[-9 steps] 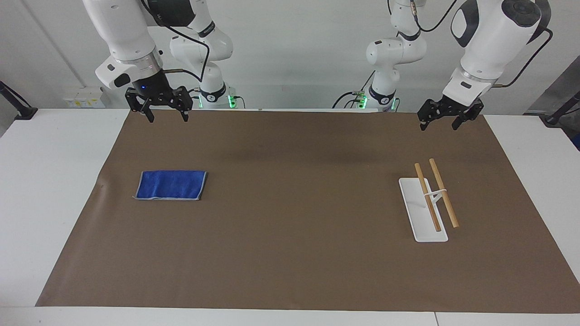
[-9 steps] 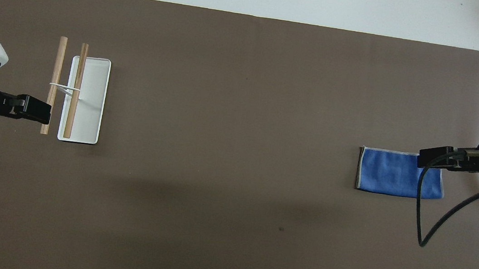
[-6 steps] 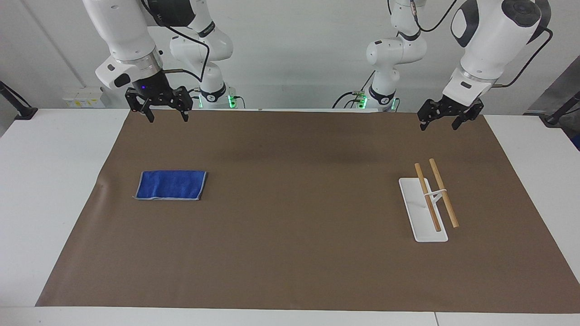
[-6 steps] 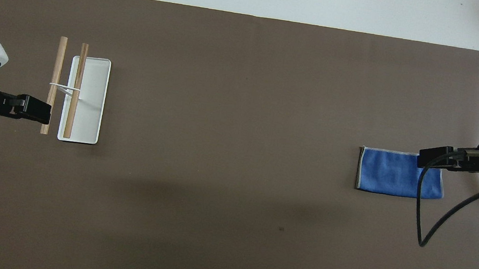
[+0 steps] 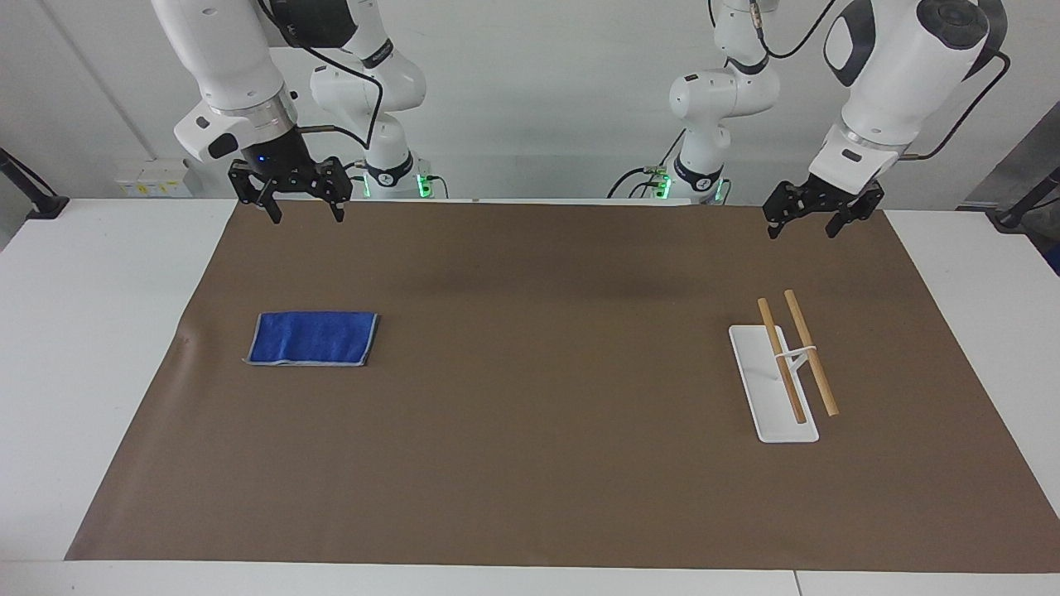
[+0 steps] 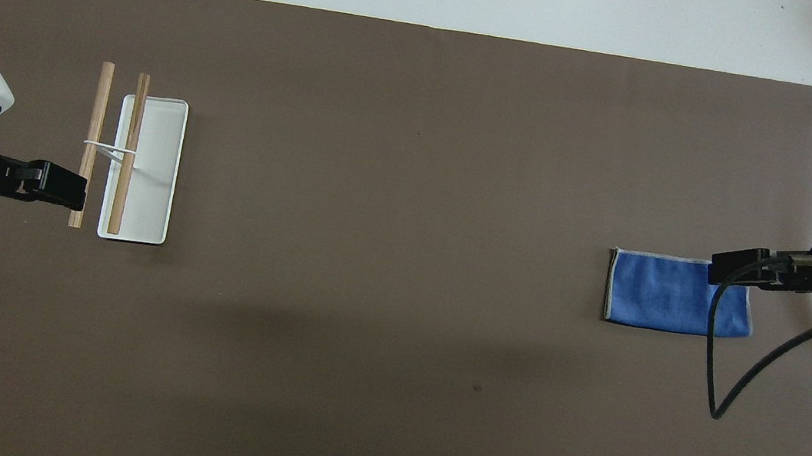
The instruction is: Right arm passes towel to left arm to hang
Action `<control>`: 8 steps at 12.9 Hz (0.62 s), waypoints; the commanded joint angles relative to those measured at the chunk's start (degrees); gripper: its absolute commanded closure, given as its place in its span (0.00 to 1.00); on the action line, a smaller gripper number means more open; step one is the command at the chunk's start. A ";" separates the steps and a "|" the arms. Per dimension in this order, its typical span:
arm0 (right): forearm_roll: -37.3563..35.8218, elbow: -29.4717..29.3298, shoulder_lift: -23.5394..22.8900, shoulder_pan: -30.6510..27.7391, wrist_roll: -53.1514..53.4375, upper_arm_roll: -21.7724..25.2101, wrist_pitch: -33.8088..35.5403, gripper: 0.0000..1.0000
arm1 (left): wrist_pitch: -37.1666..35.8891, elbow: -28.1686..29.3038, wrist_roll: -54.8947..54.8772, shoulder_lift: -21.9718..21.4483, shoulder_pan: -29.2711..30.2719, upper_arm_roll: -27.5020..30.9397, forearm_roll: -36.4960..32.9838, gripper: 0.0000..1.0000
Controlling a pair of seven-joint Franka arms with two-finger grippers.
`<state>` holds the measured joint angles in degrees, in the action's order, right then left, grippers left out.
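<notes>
The blue towel (image 5: 312, 338) lay folded flat on the brown mat (image 5: 546, 463), toward the right arm's end of the table, with its pale stitched edge turned away from the robots. Nothing touched it.

The right gripper (image 5: 303, 217) hung in the air over the mat's edge nearest the robots, on the towel's end of the table, a blue light glowing on its wrist. Its two fingers pointed down and stood apart, holding nothing. In the overhead view the same gripper (image 6: 738, 269) overlapped the towel's (image 6: 664, 302) corner, but the facing view showed it well above the cloth.

The left gripper (image 5: 802, 229) waited raised over the mat's other robot-side corner, its fingers likewise spread and empty.

Toward the left arm's end stood a small towel rack (image 5: 793, 364): a white rectangular base (image 5: 762, 389) carrying two wooden rails (image 5: 813, 356) side by side on a thin white support. The rack was well apart from the towel.
</notes>
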<state>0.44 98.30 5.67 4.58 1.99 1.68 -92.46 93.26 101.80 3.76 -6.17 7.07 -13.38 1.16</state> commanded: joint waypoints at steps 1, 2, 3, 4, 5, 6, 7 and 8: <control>1.14 1.37 1.28 -0.54 -1.81 0.69 -0.96 0.00 | 0.78 1.73 0.28 -1.65 -0.39 0.28 -0.80 0.00; 1.14 1.54 1.28 -1.32 -1.90 0.87 -1.40 0.00 | 0.87 1.73 0.28 -1.57 -0.39 0.28 -0.80 0.00; 1.14 1.89 1.28 -2.20 -2.07 0.87 -1.67 0.00 | 0.78 1.73 0.28 -1.65 -0.39 0.28 -0.80 0.00; 1.14 3.03 1.45 -2.64 -2.07 0.87 -3.24 0.00 | 0.78 1.73 0.28 -1.57 -0.39 0.28 -0.80 0.00; 1.14 5.56 2.58 -3.52 -2.07 0.87 -5.95 0.00 | 0.78 1.73 0.28 -1.57 -0.39 0.28 -0.80 0.00; 1.14 9.07 3.73 -4.22 -3.73 0.87 -8.67 0.00 | 0.87 1.73 0.28 -1.57 -0.39 0.28 -0.80 0.00; 1.14 11.89 4.43 -5.36 -5.83 0.87 -11.57 0.00 | 0.87 1.73 0.28 -1.57 -0.47 0.28 -0.80 0.00; 1.14 13.74 4.44 -6.33 -7.33 0.87 -13.86 0.00 | 0.87 1.73 0.28 -1.57 -0.47 0.28 -0.80 0.00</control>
<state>0.44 105.46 7.01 0.21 -1.77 2.65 -101.58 93.26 101.81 3.76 -6.17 7.07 -13.38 1.16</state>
